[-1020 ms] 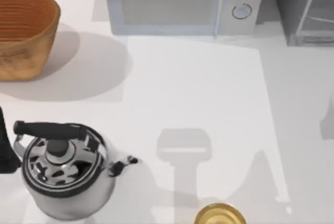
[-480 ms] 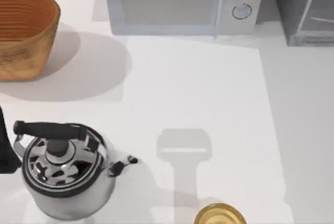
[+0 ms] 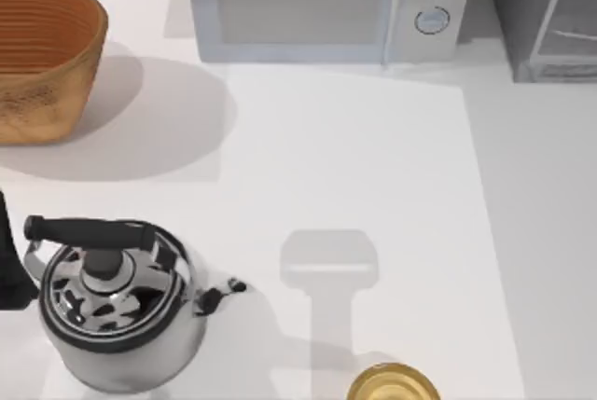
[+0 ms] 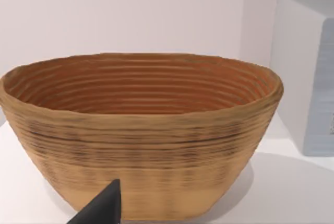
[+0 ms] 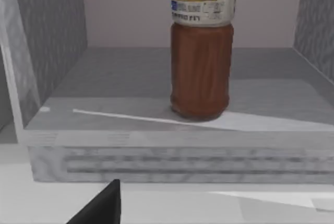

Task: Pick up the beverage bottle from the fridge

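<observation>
Standing upright inside the fridge [image 5: 52, 41], the beverage bottle [image 5: 201, 51] shows a reddish base; end effector states unclear.

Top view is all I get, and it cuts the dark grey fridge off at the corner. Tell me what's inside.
Observer: A beverage bottle with a reddish-brown lower body and pale label stands upright on the floor of the dark grey fridge.
Operator: Give me its clearance.
Observer: It touches neither side wall; bare floor surrounds its base.
Operator: Place both arms.
Observer: The right hand is outside the fridge's front lip, facing the bottle; the left arm is parked beside the steel kettle, facing the woven basket.
</observation>
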Tool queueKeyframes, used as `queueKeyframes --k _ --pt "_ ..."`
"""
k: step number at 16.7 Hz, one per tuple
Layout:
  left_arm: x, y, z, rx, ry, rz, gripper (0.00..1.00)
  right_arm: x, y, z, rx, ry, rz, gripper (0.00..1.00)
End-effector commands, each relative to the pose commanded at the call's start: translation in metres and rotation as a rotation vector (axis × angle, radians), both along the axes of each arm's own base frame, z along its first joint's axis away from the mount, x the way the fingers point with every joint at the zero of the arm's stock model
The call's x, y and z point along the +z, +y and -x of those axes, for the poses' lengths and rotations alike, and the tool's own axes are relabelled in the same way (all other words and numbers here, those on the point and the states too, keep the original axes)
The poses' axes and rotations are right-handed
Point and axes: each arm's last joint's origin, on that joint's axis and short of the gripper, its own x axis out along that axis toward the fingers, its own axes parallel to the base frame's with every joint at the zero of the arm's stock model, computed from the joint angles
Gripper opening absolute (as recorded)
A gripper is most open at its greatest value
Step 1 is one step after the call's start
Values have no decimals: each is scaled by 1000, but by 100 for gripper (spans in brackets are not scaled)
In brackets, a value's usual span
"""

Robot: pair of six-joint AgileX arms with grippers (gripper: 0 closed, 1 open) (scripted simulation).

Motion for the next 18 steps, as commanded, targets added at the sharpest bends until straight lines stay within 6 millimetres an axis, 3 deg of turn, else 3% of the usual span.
queueKeyframes --k 3,5,7,10,14,18 --pt "0 0 0 0 0 0 100 -1 0 -3 2 5 -1 100" --pt "0 0 0 0 0 0 100 -1 -3 -17 -3 5 3 100" --pt "0 0 0 0 0 0 100 0 -8 -42 -9 5 6 100" --pt "0 0 0 0 0 0 100 7 -15 -97 -13 -9 12 100" --pt "0 0 0 0 0 0 100 19 -8 -167 -11 -16 9 100" --pt "0 0 0 0 0 0 100 25 5 -198 -10 2 2 100"
